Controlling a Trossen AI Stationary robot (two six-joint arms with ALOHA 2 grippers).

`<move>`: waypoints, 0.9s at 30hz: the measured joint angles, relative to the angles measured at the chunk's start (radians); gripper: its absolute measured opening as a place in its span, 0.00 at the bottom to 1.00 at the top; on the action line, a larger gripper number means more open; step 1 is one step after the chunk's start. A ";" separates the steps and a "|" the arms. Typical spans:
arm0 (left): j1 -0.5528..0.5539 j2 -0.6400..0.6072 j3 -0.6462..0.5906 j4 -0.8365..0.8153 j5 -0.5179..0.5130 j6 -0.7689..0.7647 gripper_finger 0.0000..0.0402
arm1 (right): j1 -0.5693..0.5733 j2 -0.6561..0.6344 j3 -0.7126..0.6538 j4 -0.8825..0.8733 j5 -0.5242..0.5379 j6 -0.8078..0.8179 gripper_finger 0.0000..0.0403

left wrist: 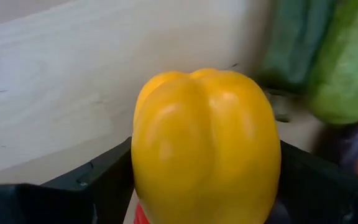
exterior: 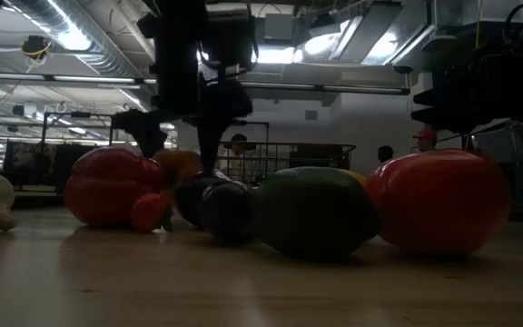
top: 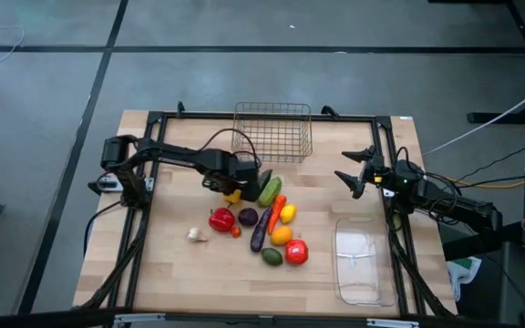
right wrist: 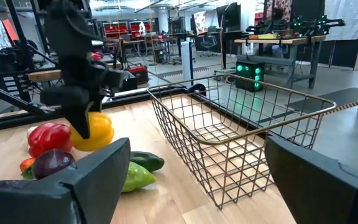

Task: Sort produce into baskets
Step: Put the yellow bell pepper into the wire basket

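My left gripper (top: 236, 187) is shut on a yellow bell pepper (left wrist: 204, 149) at the far end of the produce pile, near the wire-mesh basket (top: 272, 132). It also shows in the right wrist view (right wrist: 94, 132). The rest of the produce lies on the table, including a red pepper (top: 221, 219), a purple onion (top: 248, 217), a green vegetable (top: 269, 191), a carrot (top: 276, 208), an eggplant (top: 261, 235), a tomato (top: 296, 251) and a pale garlic (top: 197, 235). My right gripper (top: 357, 173) is open and empty, right of the basket. The clear tray (top: 363, 264) lies at the near right. My left gripper pinches the yellow pepper by its two opposite sides (left wrist: 143, 168) between its two fingers (left wrist: 98, 186). The fingers come from above, pointing down (right wrist: 79, 118). The pepper sits below them, close over the table. I cannot tell whether its bottom touches the wood.
The wire basket stands at the table's far edge, its open top free. Bare wood lies between the pile and the clear tray and at the table's near left. A black frame runs along the table's edges (top: 153, 118).
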 joint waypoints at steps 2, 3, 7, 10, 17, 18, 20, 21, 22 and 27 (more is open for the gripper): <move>0.003 -0.032 0.000 0.000 0.000 -0.001 0.81 | 0.000 0.000 0.000 0.000 0.000 0.000 0.92; 0.005 -0.049 0.000 0.002 0.000 -0.004 0.81 | 0.000 0.000 0.000 0.000 0.000 0.000 0.92; 0.021 -0.118 0.000 0.031 0.001 -0.038 0.81 | 0.000 0.000 0.000 0.000 0.000 0.000 0.92; 0.038 -0.165 0.000 0.097 -0.012 -0.044 0.81 | 0.000 0.000 0.000 0.000 0.000 0.000 0.92; 0.104 -0.236 0.000 0.290 -0.089 0.006 0.81 | 0.000 0.000 0.000 0.000 0.000 0.000 0.92; 0.118 -0.241 0.000 0.316 -0.103 0.019 0.81 | 0.000 0.000 0.000 0.000 0.000 0.000 0.92; 0.147 -0.243 0.000 0.378 -0.120 0.049 0.81 | 0.000 0.000 0.000 0.000 0.000 0.000 0.92; 0.162 -0.243 0.000 0.415 -0.123 0.064 0.81 | 0.000 0.000 0.000 0.000 0.000 0.000 0.92; 0.180 -0.243 0.000 0.453 -0.124 0.081 0.81 | 0.000 0.000 0.000 0.000 0.000 0.000 0.92; 0.250 -0.225 0.000 0.661 -0.127 0.190 0.81 | 0.000 0.000 0.000 0.000 0.000 0.000 0.92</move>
